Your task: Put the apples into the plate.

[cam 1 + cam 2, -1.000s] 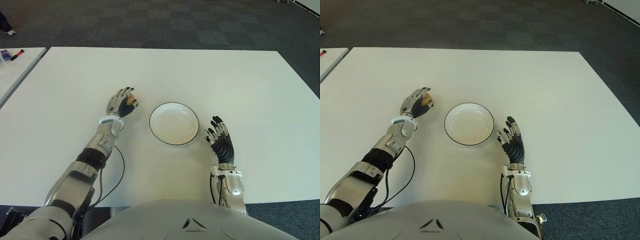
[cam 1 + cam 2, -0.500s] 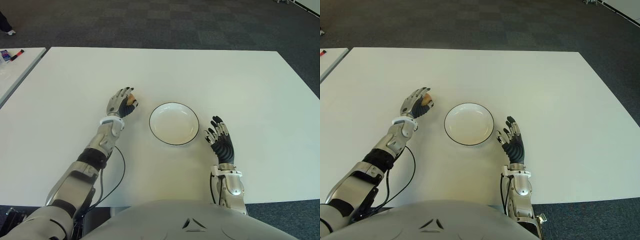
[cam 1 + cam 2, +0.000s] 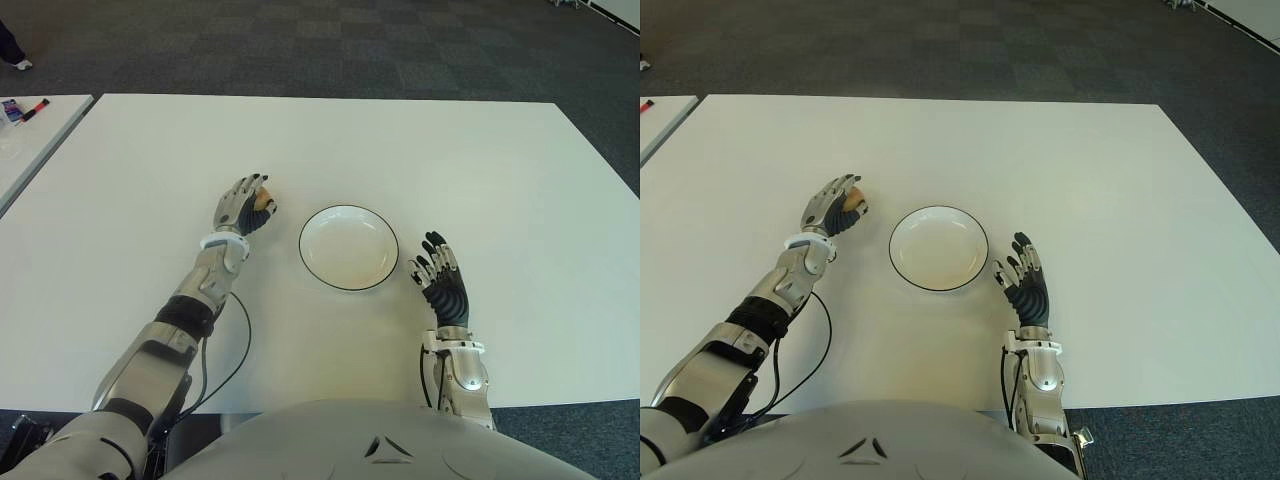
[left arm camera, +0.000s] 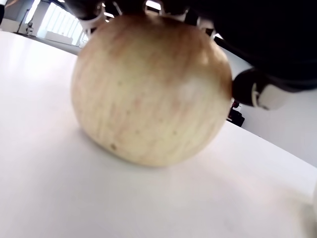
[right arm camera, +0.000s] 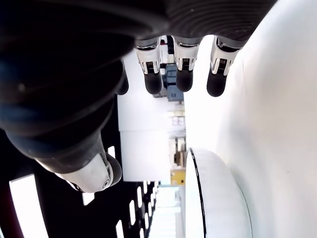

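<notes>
A yellowish apple [image 3: 265, 203] with faint red streaks sits on the white table [image 3: 450, 160], just left of an empty white plate [image 3: 348, 250] with a thin dark rim. My left hand [image 3: 243, 207] covers the apple from the near side, fingers curled over its top. In the left wrist view the apple [image 4: 148, 94] fills the picture, its underside touching the table and dark fingers [image 4: 257, 89] wrapped around it. My right hand [image 3: 438, 272] shows just right of the plate, fingers spread and holding nothing. The right wrist view shows its straight fingertips [image 5: 181, 74] and the plate's rim [image 5: 198, 183].
A black cable [image 3: 236, 350] loops on the table beside my left forearm. A second white table [image 3: 25, 135] with small items stands at the far left. Dark carpet lies beyond the table's far edge.
</notes>
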You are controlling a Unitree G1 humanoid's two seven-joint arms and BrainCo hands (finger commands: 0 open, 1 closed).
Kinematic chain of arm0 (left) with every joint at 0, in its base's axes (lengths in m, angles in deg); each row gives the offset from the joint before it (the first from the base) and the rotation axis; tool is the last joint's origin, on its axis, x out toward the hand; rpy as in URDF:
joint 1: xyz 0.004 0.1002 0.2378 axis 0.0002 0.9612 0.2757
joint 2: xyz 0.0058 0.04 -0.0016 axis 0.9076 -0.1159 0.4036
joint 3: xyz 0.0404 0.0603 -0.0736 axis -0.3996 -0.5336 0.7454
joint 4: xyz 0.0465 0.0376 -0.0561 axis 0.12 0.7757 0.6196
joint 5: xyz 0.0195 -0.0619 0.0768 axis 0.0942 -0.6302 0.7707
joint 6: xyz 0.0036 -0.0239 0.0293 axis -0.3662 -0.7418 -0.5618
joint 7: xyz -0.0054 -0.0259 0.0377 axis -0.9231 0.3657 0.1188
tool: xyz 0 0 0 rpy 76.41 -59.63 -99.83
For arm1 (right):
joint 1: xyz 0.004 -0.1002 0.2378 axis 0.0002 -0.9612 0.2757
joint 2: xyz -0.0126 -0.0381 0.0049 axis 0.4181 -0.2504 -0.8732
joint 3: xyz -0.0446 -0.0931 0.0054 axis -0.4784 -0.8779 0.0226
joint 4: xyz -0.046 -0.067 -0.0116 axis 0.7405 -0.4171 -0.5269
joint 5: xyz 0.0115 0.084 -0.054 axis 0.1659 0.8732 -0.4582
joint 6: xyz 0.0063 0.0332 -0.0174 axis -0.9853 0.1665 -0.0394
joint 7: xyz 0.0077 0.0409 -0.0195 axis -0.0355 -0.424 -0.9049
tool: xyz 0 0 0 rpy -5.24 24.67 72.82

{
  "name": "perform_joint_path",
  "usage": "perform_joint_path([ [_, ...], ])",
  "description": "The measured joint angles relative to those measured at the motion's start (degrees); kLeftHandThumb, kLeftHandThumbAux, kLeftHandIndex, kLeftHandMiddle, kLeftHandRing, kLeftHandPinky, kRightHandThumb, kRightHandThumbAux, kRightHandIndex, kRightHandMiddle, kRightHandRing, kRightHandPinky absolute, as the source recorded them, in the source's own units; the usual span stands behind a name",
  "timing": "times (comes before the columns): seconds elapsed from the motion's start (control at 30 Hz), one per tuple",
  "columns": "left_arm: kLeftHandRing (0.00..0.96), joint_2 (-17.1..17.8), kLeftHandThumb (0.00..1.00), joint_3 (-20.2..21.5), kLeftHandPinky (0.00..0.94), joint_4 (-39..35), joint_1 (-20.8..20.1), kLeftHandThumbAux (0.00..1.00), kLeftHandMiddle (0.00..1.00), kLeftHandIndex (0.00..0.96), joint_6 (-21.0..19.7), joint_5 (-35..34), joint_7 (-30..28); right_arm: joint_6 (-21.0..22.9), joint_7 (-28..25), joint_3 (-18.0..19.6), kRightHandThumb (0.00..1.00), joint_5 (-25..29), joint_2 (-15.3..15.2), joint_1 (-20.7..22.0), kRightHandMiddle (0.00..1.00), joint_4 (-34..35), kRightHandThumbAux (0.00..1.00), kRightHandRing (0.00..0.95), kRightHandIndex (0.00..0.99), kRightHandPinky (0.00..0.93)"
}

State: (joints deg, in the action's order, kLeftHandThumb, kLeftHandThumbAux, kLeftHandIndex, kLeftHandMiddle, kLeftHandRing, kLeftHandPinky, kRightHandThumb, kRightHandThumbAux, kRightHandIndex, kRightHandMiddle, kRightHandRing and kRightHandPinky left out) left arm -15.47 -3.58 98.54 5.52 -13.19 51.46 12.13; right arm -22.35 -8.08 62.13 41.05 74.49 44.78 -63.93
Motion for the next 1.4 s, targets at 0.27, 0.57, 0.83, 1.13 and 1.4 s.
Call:
perform_joint_path([
  [0.27,0.055,0.0,0.575,0.03,0.14,0.61,-0.26,0.392,0.033,0.0,0.85,-0.67,-0.01,0.08,0.3,0.0,0.393,-0.08,-0.01,-0.13,0.039,0.31,0.754,0.044,0.0,0.107],
  [0.57,0.059,0.11,0.572,0.08,0.149,0.76,-0.24,0.361,0.027,0.0,1.85,-0.96,-0.05,0.12,0.53,-0.01,0.386,-0.22,-0.01,-0.37,0.036,0.44,0.757,0.042,0.0,0.106],
  [0.83,0.048,0.27,0.586,0.08,0.143,0.63,-0.27,0.337,0.013,0.0,1.91,-0.96,-0.78,0.12,0.54,0.0,0.381,-0.19,-0.05,-0.46,0.033,0.46,0.752,0.039,0.0,0.099],
  [1.13,0.039,0.5,0.594,0.03,0.15,0.39,-0.3,0.307,0.0,0.0,1.44,-0.89,-2.07,0.13,0.23,0.0,0.372,0.19,-0.05,-0.52,0.035,0.47,0.765,0.039,0.0,0.105],
  [1.4,0.046,0.64,0.597,-0.11,0.172,-0.57,-0.33,0.291,0.0,0.0,0.28,-0.69,-2.85,0.13,-0.32,0.03,0.375,0.41,-0.04,-0.52,0.034,0.47,0.761,0.035,0.0,0.097],
])
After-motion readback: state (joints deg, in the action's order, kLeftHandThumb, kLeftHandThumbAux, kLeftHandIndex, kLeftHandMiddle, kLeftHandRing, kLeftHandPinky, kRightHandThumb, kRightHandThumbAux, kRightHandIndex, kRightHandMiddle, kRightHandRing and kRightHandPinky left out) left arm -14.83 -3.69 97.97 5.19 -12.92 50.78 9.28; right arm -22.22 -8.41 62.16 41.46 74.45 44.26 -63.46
